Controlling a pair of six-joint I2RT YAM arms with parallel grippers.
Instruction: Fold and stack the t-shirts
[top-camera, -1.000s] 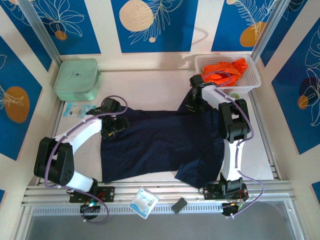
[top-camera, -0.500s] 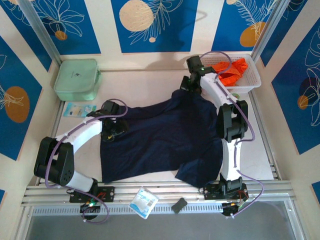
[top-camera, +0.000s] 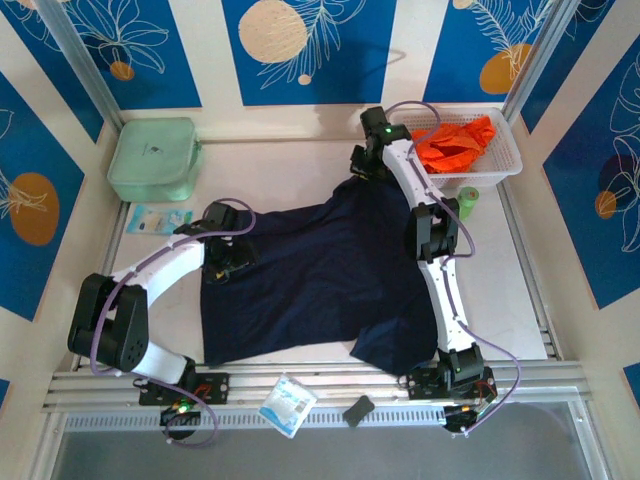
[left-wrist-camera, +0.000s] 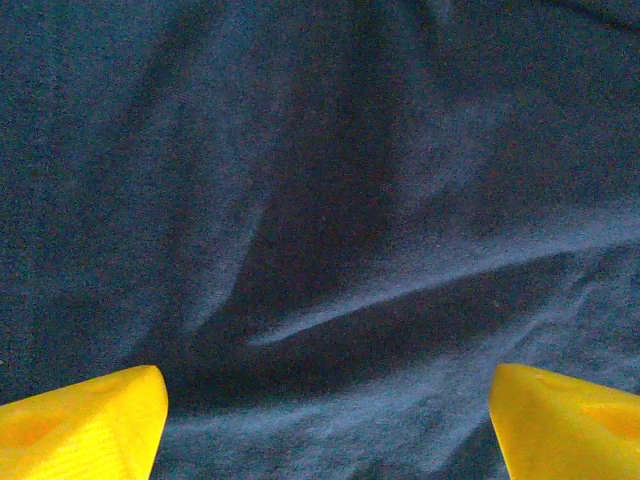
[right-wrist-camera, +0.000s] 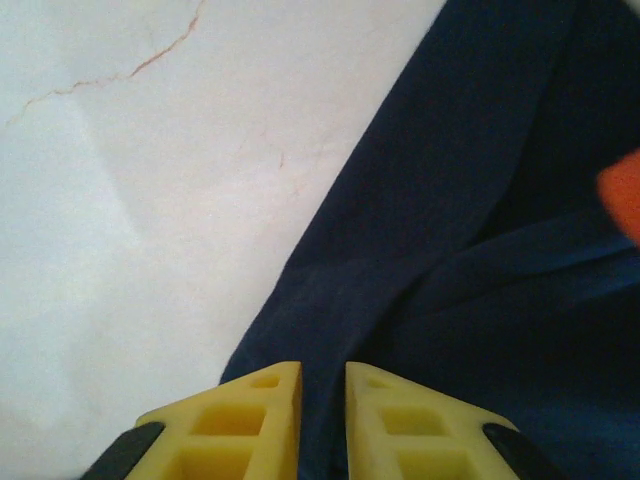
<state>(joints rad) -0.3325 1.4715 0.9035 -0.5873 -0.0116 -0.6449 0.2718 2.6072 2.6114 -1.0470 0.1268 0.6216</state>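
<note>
The dark navy t-shirt (top-camera: 320, 270) lies spread over the middle of the table, with one corner drawn toward the far right. My right gripper (top-camera: 362, 165) sits at that corner. In the right wrist view, navy cloth (right-wrist-camera: 480, 200) runs into the narrow slit between the yellow fingers (right-wrist-camera: 250, 420), and the right gripper (right-wrist-camera: 323, 375) is slightly open. My left gripper (top-camera: 222, 262) rests at the shirt's left edge. Its jaws are wide open (left-wrist-camera: 325, 400) over wrinkled navy cloth (left-wrist-camera: 320, 200) and hold nothing. The orange t-shirt (top-camera: 455, 145) lies crumpled in the white basket (top-camera: 500, 165).
A pale green zipped case (top-camera: 152, 158) stands at the far left. A small green roll (top-camera: 467, 202) lies in front of the basket. A flat packet (top-camera: 157, 218) lies left of the shirt. Another packet (top-camera: 288, 405) and a black piece (top-camera: 358, 409) lie on the near rail.
My right arm has stretched away toward the far edge, dragging the navy shirt's upper right corner with it. Its jaws now show a thin gap. The left arm has stayed put.
</note>
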